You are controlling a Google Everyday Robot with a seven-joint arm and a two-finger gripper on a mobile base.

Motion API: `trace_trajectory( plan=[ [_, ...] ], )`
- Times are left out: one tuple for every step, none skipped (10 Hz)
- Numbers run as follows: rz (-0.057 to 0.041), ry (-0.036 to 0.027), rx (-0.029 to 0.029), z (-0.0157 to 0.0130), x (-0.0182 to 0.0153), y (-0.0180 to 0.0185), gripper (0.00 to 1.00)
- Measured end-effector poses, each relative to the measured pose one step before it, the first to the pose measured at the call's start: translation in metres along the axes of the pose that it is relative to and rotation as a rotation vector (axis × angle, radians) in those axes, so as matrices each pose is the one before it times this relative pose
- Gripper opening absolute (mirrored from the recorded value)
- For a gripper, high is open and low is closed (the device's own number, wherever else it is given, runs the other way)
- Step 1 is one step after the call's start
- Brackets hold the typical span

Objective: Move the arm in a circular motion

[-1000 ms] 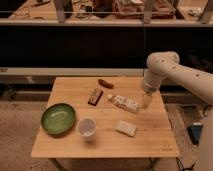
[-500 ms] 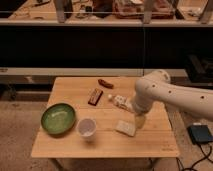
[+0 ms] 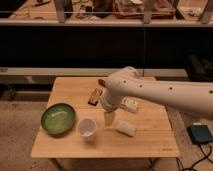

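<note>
Camera view: one camera looks down on a pale wooden surface (image 3: 145, 145) from its near side.
Hand: the small pale-yellowish hand (image 3: 109, 119) at the arm's tip points downward and hangs well above the middle of the surface. I cannot tell whether it is open or closed, and nothing shows in it.
Arm: the large glossy cream-white robot arm of thick rounded segments (image 3: 160, 92) reaches in from picture-right, bends at a bulbous joint above the hand, then drops to it.
Picture-left of the hand: a clear plastic cup (image 3: 86, 127) stands just beside it. Further out is a round green bowl (image 3: 58, 118).
Picture-right of the hand: a white rectangular packet (image 3: 126, 128) lies near it.
Beyond the hand: a dark brown snack bar (image 3: 94, 96) lies flat. A white boxy item (image 3: 131, 104) is partly hidden behind the arm.
Change: a second ago the hand hung over the far right part of the surface. Half a second ago it was above the white packet. It now sits between packet and cup. The objects have not shifted.
Meaning for the task: the path curves nearer, then leftward, which reads as part of a circle. The loop is probably not yet closed.
Risk: the hand travels well above the surface, so the cup is unlikely to be clipped.
</note>
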Motion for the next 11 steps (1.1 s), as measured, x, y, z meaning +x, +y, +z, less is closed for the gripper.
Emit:
trace_trajectory(
  plan=[
    [-0.01229,0.02571,0.00644,0.00631,0.00483,0.01251,0.80],
    [-0.01205,0.02092,-0.00831,0.00459,-0.00169,0.02506,0.80],
    [-0.00853,0.00343,-0.02000,0.00007,-0.00507,0.02639,0.80],
    [-0.01102,-0.00488,-0.02833,-0.00256,-0.00424,0.02990,0.80],
    [-0.00225,-0.01056,-0.02392,-0.00434,-0.00624,0.02312,0.80],
    [0.00362,-0.00913,-0.03719,-0.00673,-0.00990,0.03359,0.80],
    [0.00510,-0.00125,-0.02111,-0.00167,-0.00499,0.02275,0.80],
    [0.01777,-0.00413,-0.01602,-0.00022,-0.00781,0.02102,0.80],
    [0.03108,-0.02130,-0.00399,0.00044,-0.02046,0.01129,0.80],
    [0.05356,-0.02755,0.00441,0.00094,-0.02814,0.00583,0.80],
    [0.05447,-0.02401,0.00754,0.00095,-0.02702,0.00234,0.80]
  ],
)
